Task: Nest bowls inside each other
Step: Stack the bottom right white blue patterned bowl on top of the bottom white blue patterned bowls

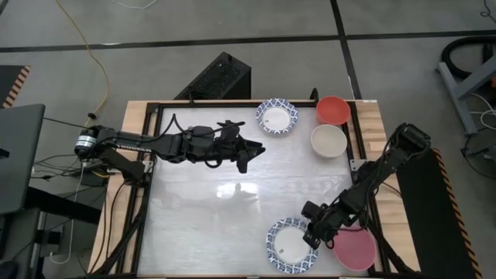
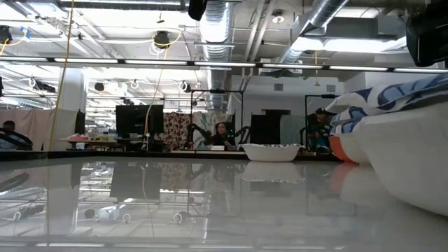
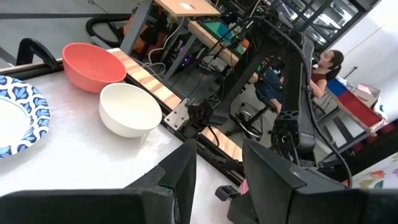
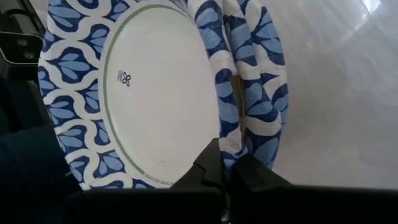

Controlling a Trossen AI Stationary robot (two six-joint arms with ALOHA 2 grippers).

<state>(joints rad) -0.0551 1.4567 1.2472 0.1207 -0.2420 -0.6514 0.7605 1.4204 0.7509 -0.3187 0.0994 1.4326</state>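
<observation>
At near edge, right pincer (image 1: 311,232) clamps blue-rim bowl stack (image 1: 288,245); left pincer (image 1: 249,153) open mid-table

We see two matte black jointed arms, bundled black cables along the left arm (image 1: 155,146), a silver cylindrical fitting at its base, blocky links on the right arm (image 1: 380,174), flat black fingers (image 3: 180,180).
</observation>
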